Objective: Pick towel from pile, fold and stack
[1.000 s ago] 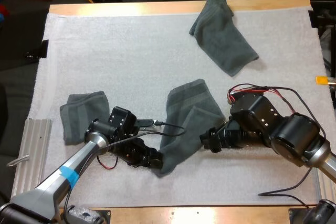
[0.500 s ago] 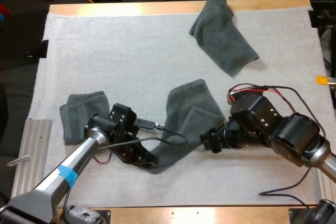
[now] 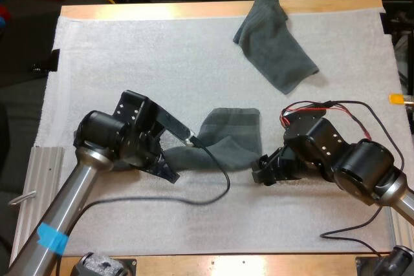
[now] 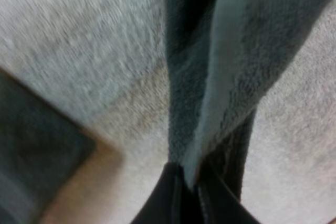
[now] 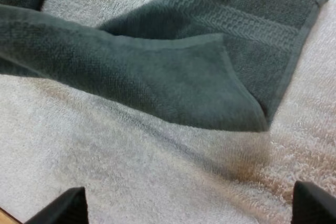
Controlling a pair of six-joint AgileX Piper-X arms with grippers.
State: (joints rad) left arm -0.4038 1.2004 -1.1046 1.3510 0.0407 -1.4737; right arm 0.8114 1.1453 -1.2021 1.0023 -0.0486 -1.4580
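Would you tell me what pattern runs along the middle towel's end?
A ribbed woven band across the dark grey-green towel, clearest in the right wrist view.

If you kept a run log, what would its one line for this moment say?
left gripper: shut on middle towel | right gripper: open, beside that towel | second towel: at far side of mat

place: robot lab bench | cues: left arm [image 3: 61, 214], right arm [image 3: 362, 166], white mat [image 3: 162, 63], wooden table [image 3: 194, 10]
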